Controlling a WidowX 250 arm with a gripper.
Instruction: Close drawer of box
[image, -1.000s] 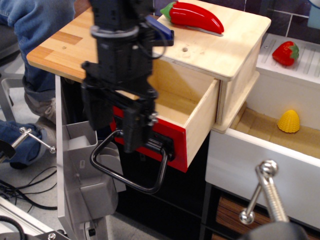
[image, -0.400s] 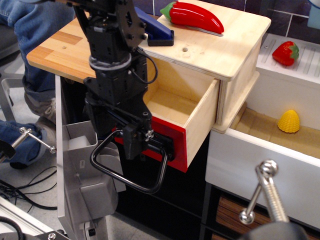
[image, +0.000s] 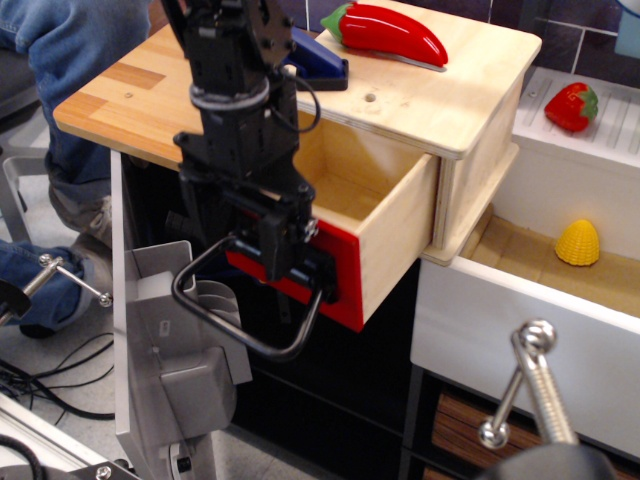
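Wood counter (image: 120, 95) lying behind my claw (image: 285, 245). Claw pressing the drawer's (image: 345, 215) red front, jaws open. Drawer hanging partly out of the box (image: 440, 95), right of me.

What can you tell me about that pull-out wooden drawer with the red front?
The drawer is pale plywood with a red front panel and a large black loop handle hanging forward. It sticks partly out of the plywood box, and what shows inside looks empty. The robot's black gripper is against its red front.
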